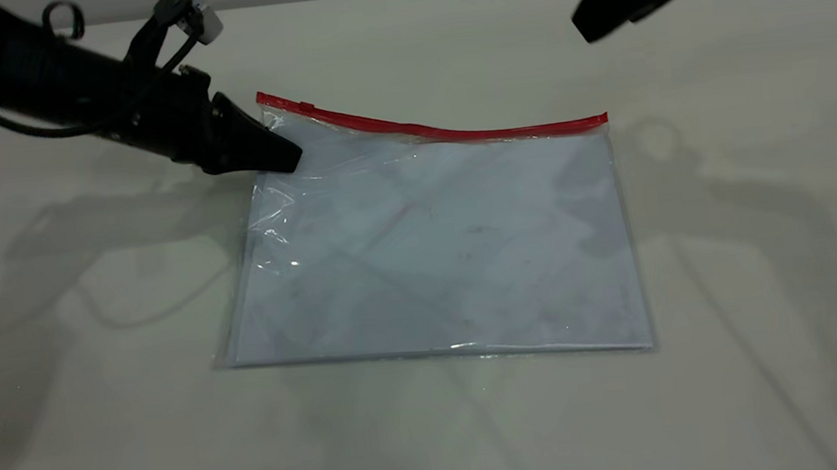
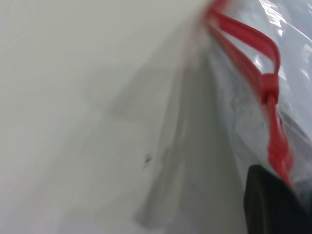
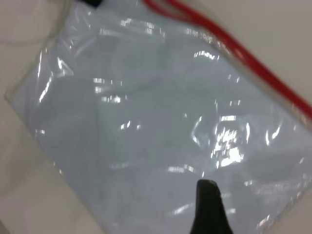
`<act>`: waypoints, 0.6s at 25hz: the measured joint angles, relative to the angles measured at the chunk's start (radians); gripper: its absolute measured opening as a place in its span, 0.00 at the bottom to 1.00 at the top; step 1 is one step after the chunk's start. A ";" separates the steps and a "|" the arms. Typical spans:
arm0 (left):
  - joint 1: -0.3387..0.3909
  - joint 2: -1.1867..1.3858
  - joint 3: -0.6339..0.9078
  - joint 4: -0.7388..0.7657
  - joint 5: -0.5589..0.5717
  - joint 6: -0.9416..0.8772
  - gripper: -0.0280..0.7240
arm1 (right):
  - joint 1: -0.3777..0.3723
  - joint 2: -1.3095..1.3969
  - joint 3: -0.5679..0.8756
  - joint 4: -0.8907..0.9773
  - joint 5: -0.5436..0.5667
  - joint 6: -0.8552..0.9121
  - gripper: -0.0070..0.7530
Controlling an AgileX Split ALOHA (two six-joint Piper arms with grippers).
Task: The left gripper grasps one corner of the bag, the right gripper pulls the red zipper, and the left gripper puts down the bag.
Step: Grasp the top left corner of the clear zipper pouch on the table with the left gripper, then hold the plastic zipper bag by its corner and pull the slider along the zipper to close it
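My left end effector [image 1: 283, 156] is clamped on the bag [image 1: 435, 256] at the corner by the red zipper [image 1: 439, 128], lifting that edge off the counter [image 1: 729, 238] so its slider can be reached. My right end effector [image 1: 586, 27] hovers beyond the far corner; its grip I cannot tell.

Glossy clear plastic bag [image 1: 435, 249], red plastic zipper [image 1: 447, 132], matt table [image 1: 731, 253]

No text, label, brand, number or sign can be read anywhere, neither on the bag [image 1: 435, 256] nor on the counter [image 1: 740, 358].
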 joint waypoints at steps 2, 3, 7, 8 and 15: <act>0.000 0.000 -0.055 0.117 0.043 0.015 0.11 | 0.000 0.021 -0.035 0.025 0.020 -0.023 0.75; 0.000 0.000 -0.084 0.155 0.063 0.019 0.11 | 0.000 0.039 -0.059 0.029 0.037 -0.028 0.75; 0.000 0.001 -0.194 0.273 0.108 0.036 0.11 | 0.002 0.129 -0.162 0.033 0.115 -0.034 0.75; 0.000 0.002 -0.222 0.291 0.115 0.040 0.11 | 0.004 0.155 -0.196 0.033 0.132 -0.034 0.75; -0.022 0.012 -0.342 0.339 0.178 0.045 0.11 | 0.059 0.320 -0.383 0.029 0.232 -0.035 0.75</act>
